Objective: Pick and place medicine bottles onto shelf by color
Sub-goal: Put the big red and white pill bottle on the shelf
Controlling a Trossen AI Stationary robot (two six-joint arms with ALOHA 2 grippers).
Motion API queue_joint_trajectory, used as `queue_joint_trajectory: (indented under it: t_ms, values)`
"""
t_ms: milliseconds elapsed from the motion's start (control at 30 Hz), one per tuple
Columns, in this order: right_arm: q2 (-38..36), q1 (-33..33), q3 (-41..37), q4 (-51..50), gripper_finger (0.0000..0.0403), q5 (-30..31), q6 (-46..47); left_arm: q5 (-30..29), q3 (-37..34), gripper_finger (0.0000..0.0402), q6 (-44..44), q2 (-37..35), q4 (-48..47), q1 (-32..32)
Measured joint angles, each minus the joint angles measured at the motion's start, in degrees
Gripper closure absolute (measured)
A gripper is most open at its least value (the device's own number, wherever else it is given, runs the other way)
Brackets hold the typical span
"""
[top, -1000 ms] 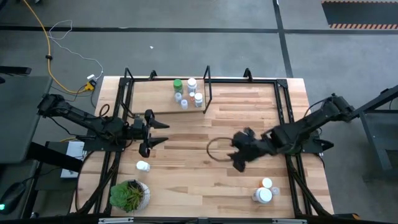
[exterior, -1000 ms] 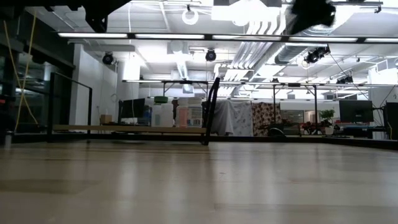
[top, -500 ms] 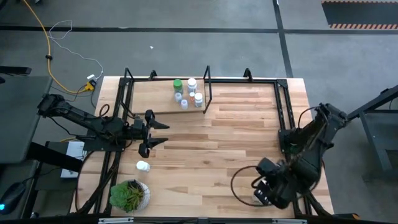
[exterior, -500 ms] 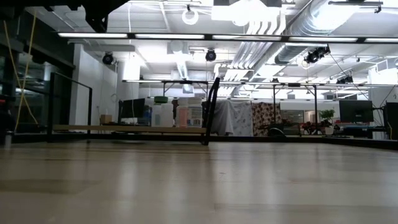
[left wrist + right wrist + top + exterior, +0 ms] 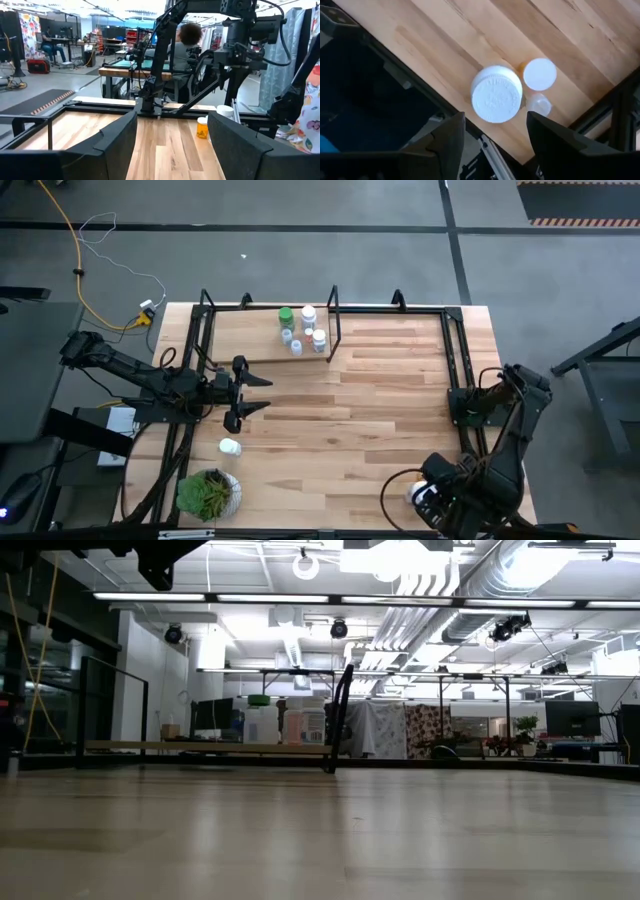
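Observation:
Several medicine bottles (image 5: 300,328), one green-capped, one orange with a white cap and the others white, stand on the shelf (image 5: 250,345) at the far left. One white bottle (image 5: 230,446) lies on the table. At the near right corner stand a wide white-capped bottle (image 5: 496,100), an orange bottle with a white cap (image 5: 539,74) and a small white one (image 5: 539,105). My right gripper (image 5: 495,142) hangs open above these three, pointing down, clear of them. My left gripper (image 5: 252,394) is open and level in front of the shelf, with nothing between its fingers.
A potted green plant (image 5: 208,493) stands at the near left corner. Black frame rods (image 5: 455,370) run along the table's right side and far edge. The table's near edge (image 5: 445,90) lies close beside the three bottles. Bare wood fills the middle (image 5: 340,410).
My right gripper has swung from the table's middle toward the near right corner, rising a little and tipping and rolling until it points down over the three bottles there. Its fingers have stayed open.

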Motion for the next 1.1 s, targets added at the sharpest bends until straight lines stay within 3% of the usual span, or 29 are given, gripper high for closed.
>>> queue_joint_trajectory:
  t_ms: [300, 533, 633, 767, 967, 1100]
  values:
    - [0.0, -0.4, -0.1, -2.9, 0.019, -1.0, 0.0, 0.0, 0.0, 0.0167, 0.0, 0.0, 0.2, 0.2]
    - [1.4, -1.5, -0.2, -3.3, 0.0115, -1.0, -3.0, 0.0, 0.0, 0.0167, 0.0, 0.0, 0.2, 0.2]
    - [1.6, -1.4, -0.2, -1.9, 0.0094, -3.9, -4.4, 0.0, 0.0, 0.0167, 0.0, 0.0, 0.2, 0.2]
    - [1.6, -1.3, -0.2, 0.7, 0.009, -5.2, -2.9, 0.0, 0.0, 0.0167, 0.0, 0.0, 0.2, 0.2]
    - [1.7, -1.4, -0.2, 1.7, 0.0089, -0.7, -1.2, 0.0, 0.0, 0.0167, 0.0, 0.0, 0.2, 0.2]
    - [3.2, -2.0, -0.2, 0.2, 0.0089, -2.2, 2.5, 0.0, 0.0, 0.0167, 0.0, 0.0, 0.2, 0.2]
